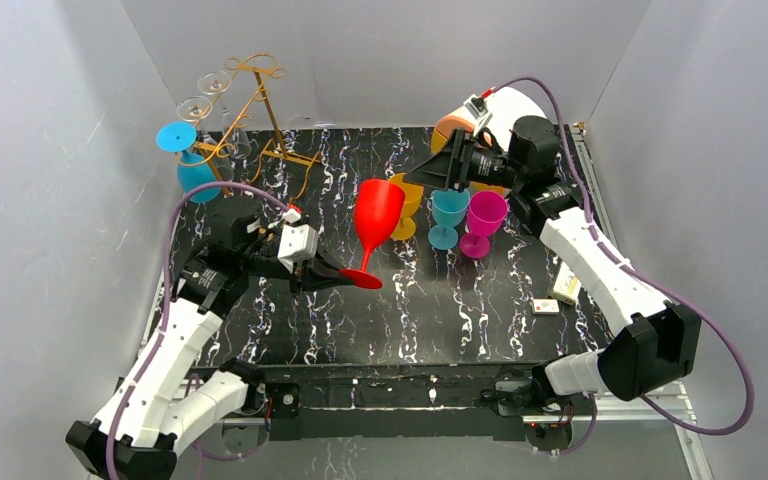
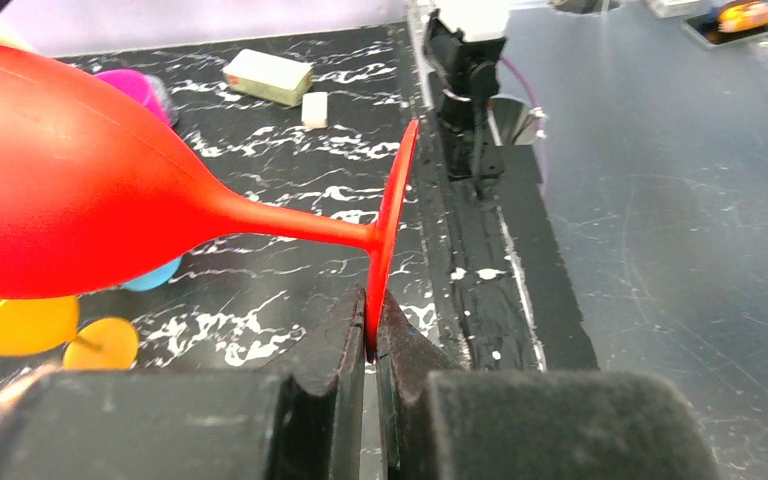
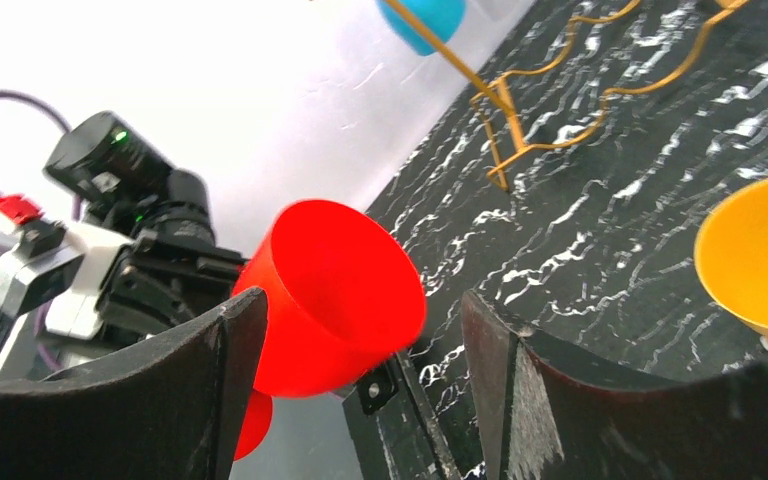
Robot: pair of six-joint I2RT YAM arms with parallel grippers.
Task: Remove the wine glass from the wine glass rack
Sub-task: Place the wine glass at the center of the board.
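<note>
A red wine glass hangs tilted above the middle of the table, bowl up and away from the arm. My left gripper is shut on the rim of its round foot, and the bowl fills the left of the left wrist view. The gold wire wine glass rack stands at the back left, with a blue glass and two clear glasses hanging on it. My right gripper hovers open at the back right, holding nothing. Through its fingers the red bowl shows farther off.
A yellow glass, a teal glass and a magenta glass stand upright together right of centre, just under the right gripper. Two small blocks lie near the right edge. An orange-and-white object sits at the back right.
</note>
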